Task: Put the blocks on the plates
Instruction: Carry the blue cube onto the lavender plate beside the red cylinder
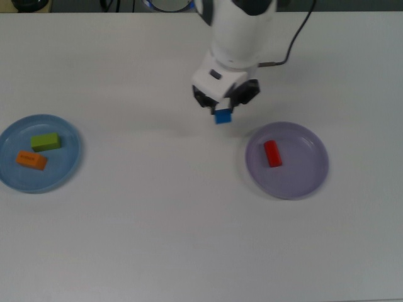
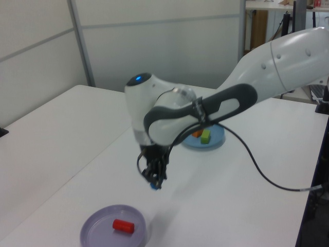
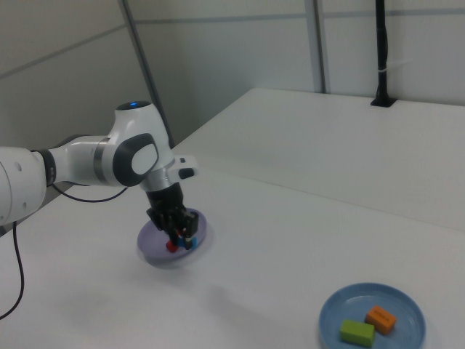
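My gripper [image 1: 223, 113] [image 2: 154, 182] [image 3: 185, 239] is shut on the blue cube [image 1: 222, 116] [image 2: 153, 186] and holds it above the table, just off the lavender plate's [image 1: 308, 173] [image 2: 103, 226] [image 3: 149, 251] rim on the top view's left. A red block [image 1: 272, 153] [image 2: 124, 225] lies on that plate. At the top view's far left, the light blue plate [image 1: 66, 167] [image 2: 218, 138] [image 3: 410, 320] carries the green block [image 1: 46, 141] [image 2: 205, 136] [image 3: 357, 332] and the orange block [image 1: 31, 160] [image 3: 380, 318].
The arm's black cable [image 1: 302, 28] [image 2: 257, 170] trails behind the wrist. The white table [image 1: 164, 220] ends at an edge near the top view's upper border. A black post [image 3: 380, 51] stands on the far table in the right view.
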You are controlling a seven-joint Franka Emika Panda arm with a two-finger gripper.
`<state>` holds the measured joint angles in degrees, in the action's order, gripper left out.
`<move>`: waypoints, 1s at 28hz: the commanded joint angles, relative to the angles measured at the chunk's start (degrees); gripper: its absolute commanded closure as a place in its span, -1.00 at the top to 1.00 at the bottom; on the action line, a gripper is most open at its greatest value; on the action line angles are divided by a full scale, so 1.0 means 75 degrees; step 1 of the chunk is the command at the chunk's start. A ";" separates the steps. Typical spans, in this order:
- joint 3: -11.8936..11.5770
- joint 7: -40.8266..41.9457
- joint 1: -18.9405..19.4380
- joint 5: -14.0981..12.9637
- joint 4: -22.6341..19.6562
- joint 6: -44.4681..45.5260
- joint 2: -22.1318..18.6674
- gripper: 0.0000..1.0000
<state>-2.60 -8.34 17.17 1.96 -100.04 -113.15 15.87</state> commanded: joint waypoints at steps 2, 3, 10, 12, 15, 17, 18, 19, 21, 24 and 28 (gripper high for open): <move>0.0590 -0.0539 0.0008 0.0125 0.0495 -0.1034 0.0906 -0.65; 0.0673 -0.0657 0.0019 0.0149 0.0506 -0.1235 0.0989 -0.65; 0.0756 -0.1992 0.0500 0.0910 0.0658 -0.2010 0.1482 -0.60; 0.0756 -0.2239 0.0512 0.1039 0.0752 -0.2128 0.1599 -0.60; 0.0768 -0.2334 0.0512 0.1075 0.0788 -0.2187 0.1635 -0.50; 0.0768 -0.2334 0.0512 0.1075 0.0799 -0.2187 0.1635 -0.07; 0.0756 -0.2334 0.0512 0.1075 0.0823 -0.2187 0.1635 0.53; 0.0756 -0.2334 0.0512 0.1075 0.0823 -0.2187 0.1635 0.70; 0.0756 -0.2334 0.0512 0.1075 0.0835 -0.2187 0.1635 1.00; 0.0756 -0.2334 0.0512 0.1075 0.0835 -0.2187 0.1623 1.00; 0.0721 -0.2346 0.0500 0.1005 0.0835 -0.2105 0.1494 1.00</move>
<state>3.07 -24.32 21.02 8.78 -94.70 -128.55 27.33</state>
